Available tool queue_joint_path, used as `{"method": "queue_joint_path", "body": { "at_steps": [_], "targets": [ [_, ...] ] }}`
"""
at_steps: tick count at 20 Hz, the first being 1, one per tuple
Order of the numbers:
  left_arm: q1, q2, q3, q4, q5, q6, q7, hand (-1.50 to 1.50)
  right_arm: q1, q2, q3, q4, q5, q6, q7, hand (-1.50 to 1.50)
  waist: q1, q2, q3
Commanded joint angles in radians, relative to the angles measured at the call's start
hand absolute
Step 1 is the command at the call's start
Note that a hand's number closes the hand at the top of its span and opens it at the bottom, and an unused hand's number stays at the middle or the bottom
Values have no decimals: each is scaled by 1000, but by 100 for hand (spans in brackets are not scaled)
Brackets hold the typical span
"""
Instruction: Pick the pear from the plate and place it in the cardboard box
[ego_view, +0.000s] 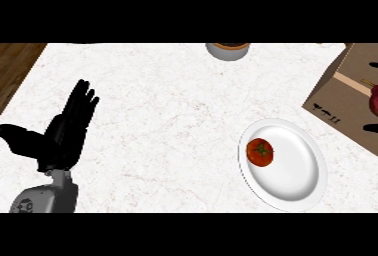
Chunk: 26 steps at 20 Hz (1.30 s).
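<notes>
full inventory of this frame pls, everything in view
Counter: one, white marbled, most of view.
Plate: one, white, lower right.
Fruit: one, red with green stem, on plate's left part; looks like a tomato, not a pear.
Cardboard box: one, brown, right edge.
Red thing: one, in box, cut off.
Black bits: two, flanking it; maybe right hand, cannot tell.
Pot: one, grey, top centre.
Left hand: one, black, open, resting at left.

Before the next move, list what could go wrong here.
1. The plate holds only a red fruit that looks like a tomato, not a pear; the wrong thing may get picked.
2. Only the left hand shows clearly, open at the far left of the counter, across from the plate and the cardboard box; a reach from there would be long.
</notes>
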Motion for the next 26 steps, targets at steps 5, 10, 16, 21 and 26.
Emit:
{"method": "queue_joint_path", "body": {
  "at_steps": [5,10,16,21,26],
  "targets": [
    [-33,-11,1,39,-22,25,-13,0,-145,66,-202,150,-256,109,-190,-150,-17,8,15],
    [3,36,48,3,29,-16,10,0,-169,28,-291,278,-393,389,-120,-150,-23,1,14],
    [12,-10,8,-10,5,14,5,0,-251,-77,-401,430,-516,618,-29,-150,-15,5,15],
    [20,-22,-17,-32,-2,14,23,0,-252,-134,-453,517,-556,641,-33,-150,-3,13,17],
    [8,-9,4,-33,1,21,32,0,-182,-168,-493,545,-595,678,-76,-150,-7,14,18]
  ]
}}
